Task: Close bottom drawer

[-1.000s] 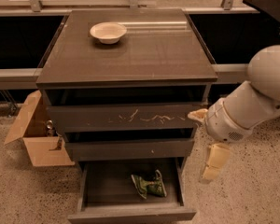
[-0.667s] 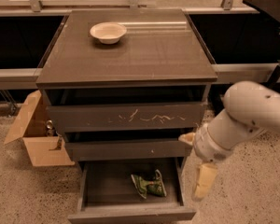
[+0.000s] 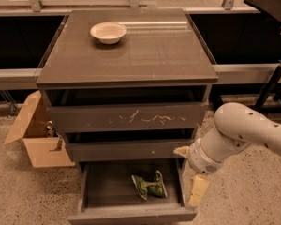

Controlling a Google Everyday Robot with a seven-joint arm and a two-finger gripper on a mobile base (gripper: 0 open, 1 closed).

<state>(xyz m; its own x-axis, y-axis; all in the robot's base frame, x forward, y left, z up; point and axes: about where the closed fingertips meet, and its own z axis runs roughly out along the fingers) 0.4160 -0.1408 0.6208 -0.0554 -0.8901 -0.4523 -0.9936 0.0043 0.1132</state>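
The bottom drawer (image 3: 131,216) of the dark grey-brown cabinet (image 3: 131,55) is pulled far out, and only the top edge of its front panel shows at the frame's lower edge. A crumpled green bag (image 3: 149,185) lies inside it. My gripper (image 3: 188,176) is at the drawer's right side wall, on the end of the white arm (image 3: 243,132) that comes in from the right. Its cream fingers (image 3: 197,190) are spread apart and hold nothing. The lower finger hangs just outside the drawer's right front corner.
The middle drawer (image 3: 126,150) and the scratched top drawer (image 3: 131,117) both stand slightly out. A white bowl (image 3: 108,32) sits on the cabinet top. An open cardboard box (image 3: 35,137) stands on the floor at the left. A dark stand's legs (image 3: 274,86) are at the right.
My arm has swung left and down. The gripper has gone from beside the top drawer's right end to the right side of the open bottom drawer. The drawer has not moved.
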